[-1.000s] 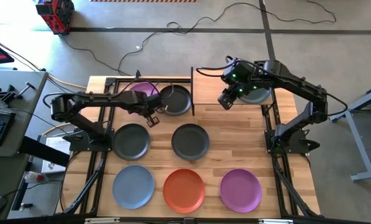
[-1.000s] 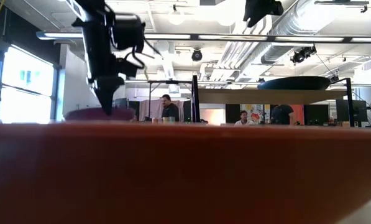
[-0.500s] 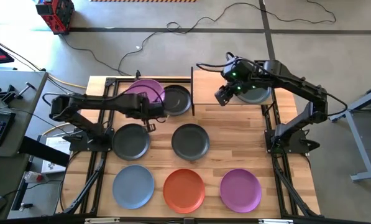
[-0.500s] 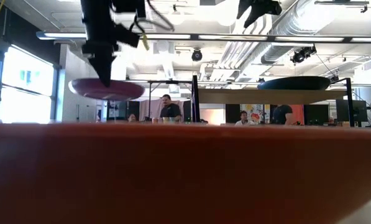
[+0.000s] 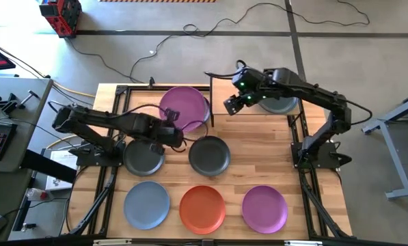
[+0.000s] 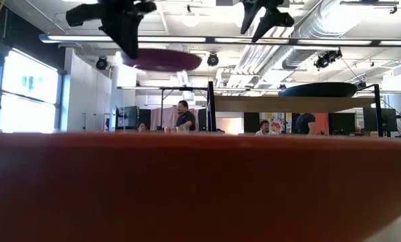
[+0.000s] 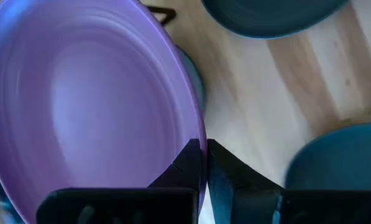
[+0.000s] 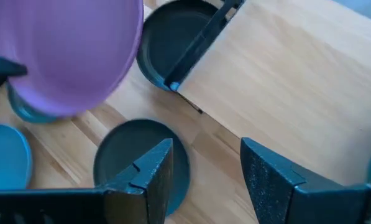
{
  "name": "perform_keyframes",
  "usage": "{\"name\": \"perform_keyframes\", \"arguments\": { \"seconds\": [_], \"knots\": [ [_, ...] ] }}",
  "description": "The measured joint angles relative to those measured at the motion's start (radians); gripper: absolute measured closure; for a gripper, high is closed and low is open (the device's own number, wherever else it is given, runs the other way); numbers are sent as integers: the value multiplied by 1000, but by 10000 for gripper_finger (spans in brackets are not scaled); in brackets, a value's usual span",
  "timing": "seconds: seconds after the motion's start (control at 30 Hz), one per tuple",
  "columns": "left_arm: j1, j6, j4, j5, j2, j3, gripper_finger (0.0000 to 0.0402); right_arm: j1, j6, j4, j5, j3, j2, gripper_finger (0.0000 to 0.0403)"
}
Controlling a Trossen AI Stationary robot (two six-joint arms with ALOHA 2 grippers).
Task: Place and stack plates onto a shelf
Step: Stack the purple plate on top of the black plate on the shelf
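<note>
Above the worktop, the left pincer (image 5: 171, 128) grips a raised purple plate (image 5: 184, 108); beside it the right pincer (image 5: 231, 105) hangs open over the shelf (image 5: 241, 102)

Probably a robotics lab: exposed ceiling ducts (image 6: 334, 27), floor cables (image 5: 210, 27), people (image 6: 181, 115) at desks.

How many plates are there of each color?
Purple plates: 2, one held up by the left gripper at, one on the table
Dark grey plates: 4, at on the shelf, and partly hidden
Light blue plate: 1
Orange plate: 1
Total: 8 plates
</note>
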Motion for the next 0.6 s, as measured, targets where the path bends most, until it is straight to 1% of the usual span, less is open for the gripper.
{"name": "perform_keyframes", "arguments": {
  "seconds": [0.23,0.37,0.5,0.6],
  "knots": [
    [-33,118,8,-64,0,12,401,38,27,135,7,0,33,236],
    [-46,152,12,-91,0,12,401,64,48,182,78,0,40,236],
    [-58,201,61,-142,0,12,401,89,46,218,157,0,43,236],
    [-64,261,99,-176,0,12,401,102,48,218,172,0,45,236]
  ]
}}
